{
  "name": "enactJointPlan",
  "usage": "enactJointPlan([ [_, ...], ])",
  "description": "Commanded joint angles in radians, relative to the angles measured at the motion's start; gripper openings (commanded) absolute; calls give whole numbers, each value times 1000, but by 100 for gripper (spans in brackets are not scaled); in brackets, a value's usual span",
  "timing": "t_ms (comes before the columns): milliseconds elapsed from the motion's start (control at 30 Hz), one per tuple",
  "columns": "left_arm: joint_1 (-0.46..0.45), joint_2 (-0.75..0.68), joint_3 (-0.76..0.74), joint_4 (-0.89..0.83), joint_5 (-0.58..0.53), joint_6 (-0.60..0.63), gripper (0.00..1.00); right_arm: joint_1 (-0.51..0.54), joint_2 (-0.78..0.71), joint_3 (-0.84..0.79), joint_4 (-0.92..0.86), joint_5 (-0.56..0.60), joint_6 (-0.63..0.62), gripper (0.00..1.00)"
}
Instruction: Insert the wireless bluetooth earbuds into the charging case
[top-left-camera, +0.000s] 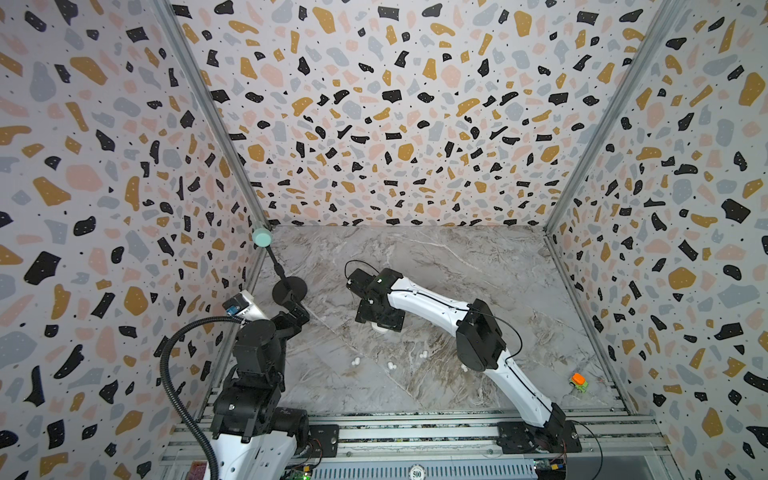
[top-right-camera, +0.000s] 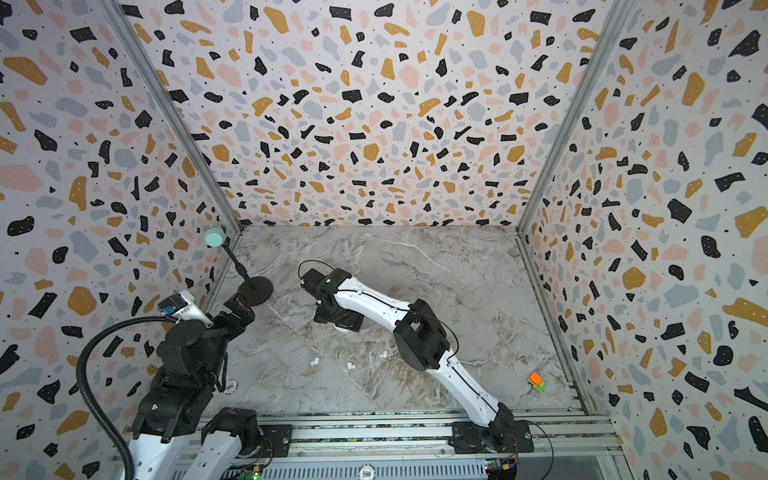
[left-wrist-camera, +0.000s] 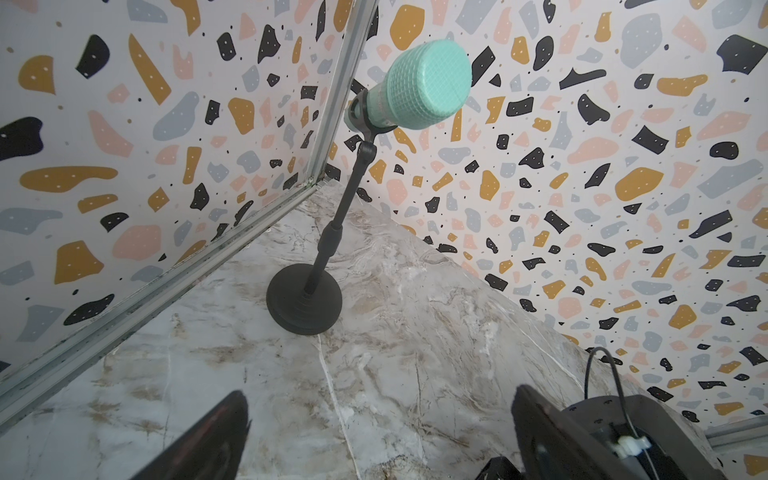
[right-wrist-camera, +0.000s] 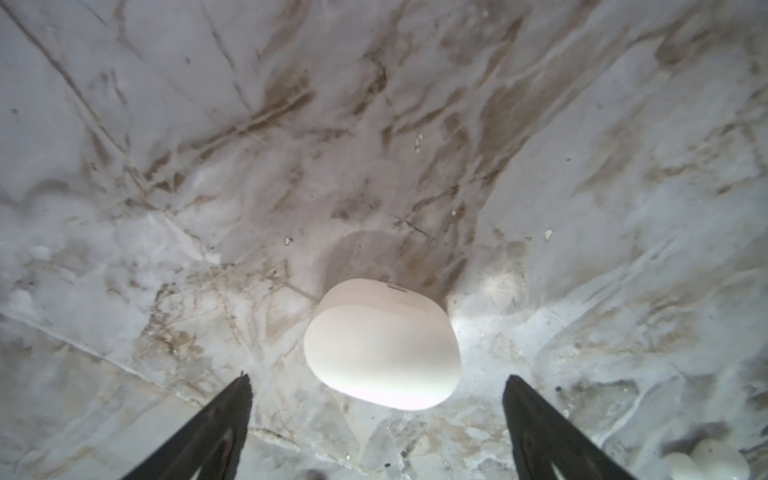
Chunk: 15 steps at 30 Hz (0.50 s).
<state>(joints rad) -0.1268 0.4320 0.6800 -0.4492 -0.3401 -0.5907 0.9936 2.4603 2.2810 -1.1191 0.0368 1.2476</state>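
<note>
A closed white oval charging case (right-wrist-camera: 382, 345) lies on the marble table (top-left-camera: 457, 270). In both top views only its edge (top-left-camera: 380, 329) (top-right-camera: 343, 329) peeks out from under my right wrist. My right gripper (right-wrist-camera: 377, 379) hangs over it, open, one finger (right-wrist-camera: 232, 411) on each side, and the case lies just past the tips, untouched. Tiny white earbuds lie loose nearer the front: (top-left-camera: 356, 361), (top-left-camera: 391, 365), (top-left-camera: 424, 354); a pair of earbuds (right-wrist-camera: 710, 463) shows in the right wrist view. My left gripper (left-wrist-camera: 380, 392) (top-left-camera: 300, 309) is open and empty near the stand.
A teal microphone (top-left-camera: 262, 237) on a black stand with a round base (left-wrist-camera: 305, 305) occupies the back left corner. An orange and green toy (top-left-camera: 578, 381) sits at the front right. Patterned walls close three sides; an aluminium rail (top-left-camera: 415, 432) runs along the front.
</note>
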Motion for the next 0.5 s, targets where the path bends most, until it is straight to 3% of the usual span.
enactJointPlan([
  [0, -2, -9, -12, 38, 8, 2, 100, -6, 6, 35, -46, 4, 10, 92],
  [467, -2, -4, -15, 38, 12, 2, 100, -12, 20, 36, -42, 11, 9, 85],
])
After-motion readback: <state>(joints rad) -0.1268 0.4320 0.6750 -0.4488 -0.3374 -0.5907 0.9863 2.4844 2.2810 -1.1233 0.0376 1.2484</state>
